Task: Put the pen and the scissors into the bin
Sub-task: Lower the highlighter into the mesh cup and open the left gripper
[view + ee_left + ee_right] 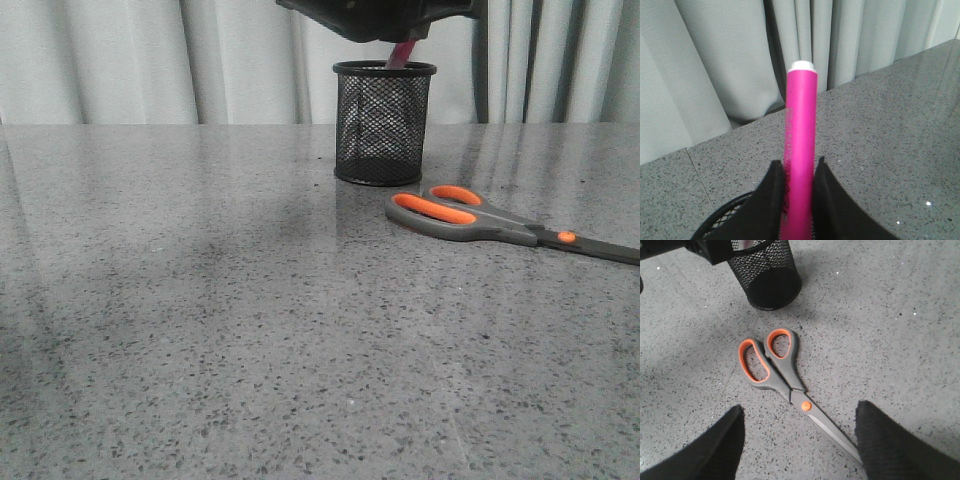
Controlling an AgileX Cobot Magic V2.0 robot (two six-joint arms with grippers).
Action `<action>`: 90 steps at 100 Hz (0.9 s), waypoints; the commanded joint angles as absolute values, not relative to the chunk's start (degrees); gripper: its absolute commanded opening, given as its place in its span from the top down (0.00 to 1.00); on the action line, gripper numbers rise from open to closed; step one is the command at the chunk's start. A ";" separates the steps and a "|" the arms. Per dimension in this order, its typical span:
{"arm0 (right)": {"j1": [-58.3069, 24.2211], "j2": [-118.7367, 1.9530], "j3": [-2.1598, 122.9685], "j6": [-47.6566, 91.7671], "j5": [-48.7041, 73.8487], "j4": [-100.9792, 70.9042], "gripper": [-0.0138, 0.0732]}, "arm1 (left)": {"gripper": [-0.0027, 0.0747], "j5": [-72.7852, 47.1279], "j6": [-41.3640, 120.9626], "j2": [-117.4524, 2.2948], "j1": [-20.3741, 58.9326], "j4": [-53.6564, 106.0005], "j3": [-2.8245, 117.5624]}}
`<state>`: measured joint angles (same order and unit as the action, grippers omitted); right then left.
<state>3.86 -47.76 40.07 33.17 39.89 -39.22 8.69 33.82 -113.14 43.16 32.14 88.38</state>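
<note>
The black mesh bin stands upright at the back of the table. My left gripper is shut on the magenta pen and holds it just above the bin's rim; in the front view the pen pokes down from the gripper toward the bin's mouth. The scissors lie flat and closed to the right of the bin. In the right wrist view my right gripper is open above the scissors, its fingers either side of the blades, not touching.
The grey speckled table runs back to pale curtains. In the right wrist view the left arm's dark body hangs over the bin.
</note>
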 commanded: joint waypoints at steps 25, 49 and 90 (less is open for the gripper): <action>4.15 -47.68 42.31 33.95 37.41 -40.89 0.35 | 0.89 7.97 33.29 -110.66 41.40 33.09 90.52; 4.15 -47.72 42.31 33.95 37.38 -40.89 0.35 | 0.40 8.48 33.29 -110.30 40.91 36.48 90.67; 4.15 -47.81 42.31 33.95 36.93 -40.89 0.35 | 0.62 1.30 33.29 -99.71 38.50 33.08 91.25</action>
